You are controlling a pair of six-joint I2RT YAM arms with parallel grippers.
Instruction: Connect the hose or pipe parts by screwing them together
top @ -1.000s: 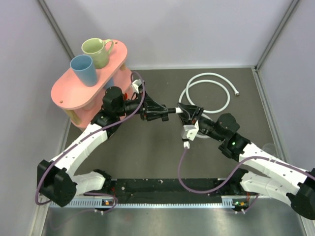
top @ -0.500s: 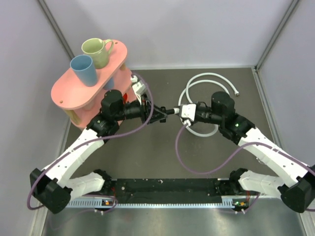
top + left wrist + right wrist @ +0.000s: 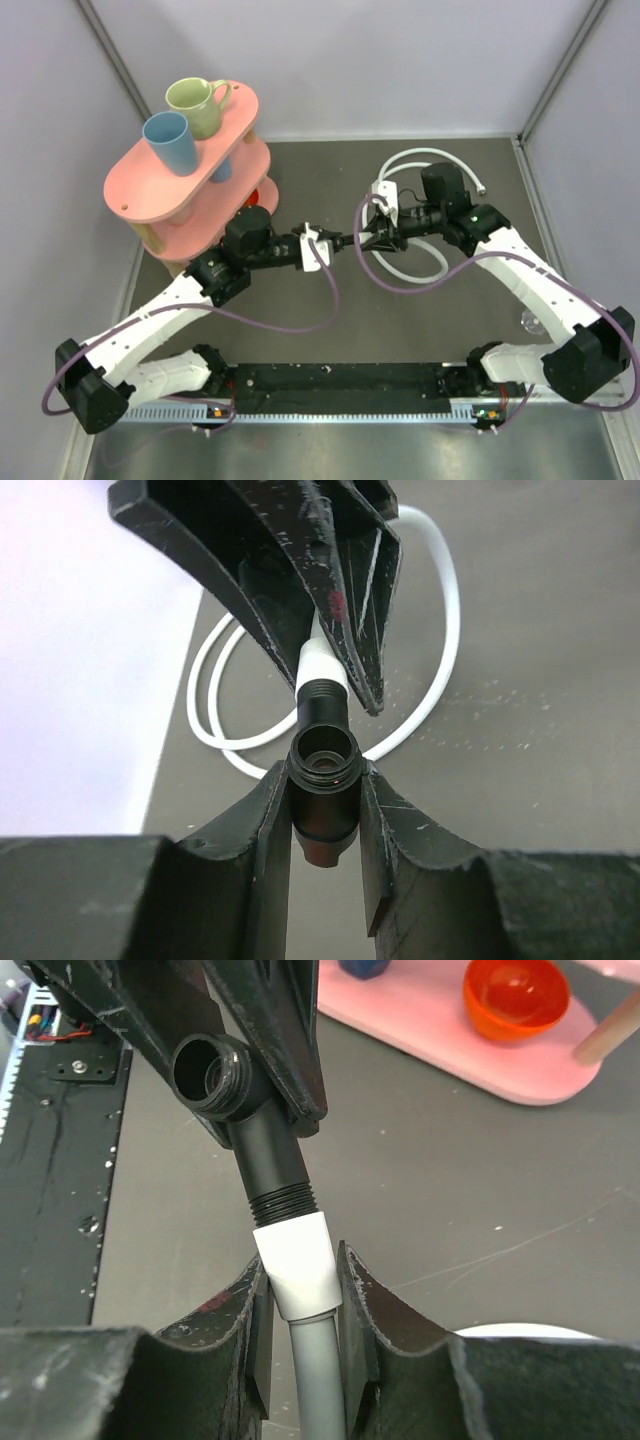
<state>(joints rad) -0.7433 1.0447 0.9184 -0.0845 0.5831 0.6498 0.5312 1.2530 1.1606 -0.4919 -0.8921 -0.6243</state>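
The small black connector (image 3: pixel 322 790) is clamped between the fingers of my left gripper (image 3: pixel 322 780), its threaded open port facing the camera. My right gripper (image 3: pixel 298 1260) is shut on the white end fitting (image 3: pixel 295 1255) of the hose (image 3: pixel 432 153). That fitting sits against the connector's (image 3: pixel 245 1110) threaded neck, with several threads still showing. From above, the left gripper (image 3: pixel 345 241) and right gripper (image 3: pixel 362 239) meet tip to tip above mid-table. The rest of the hose lies in loops (image 3: pixel 225 735) on the table behind the right arm, with its free silvery end (image 3: pixel 482 188) at the far right.
A pink three-tier stand (image 3: pixel 130 190) stands at the back left, carrying a green mug (image 3: pixel 195 105) and a blue cup (image 3: pixel 170 142). An orange bowl (image 3: pixel 515 995) sits on its lowest tier. Purple cables hang from both wrists. Grey walls close in the table on three sides.
Both wrists have rolled while holding their parts. The right wrist camera swung from below the joint to above it, and the left one swung down. The meeting point shifted slightly towards the front.
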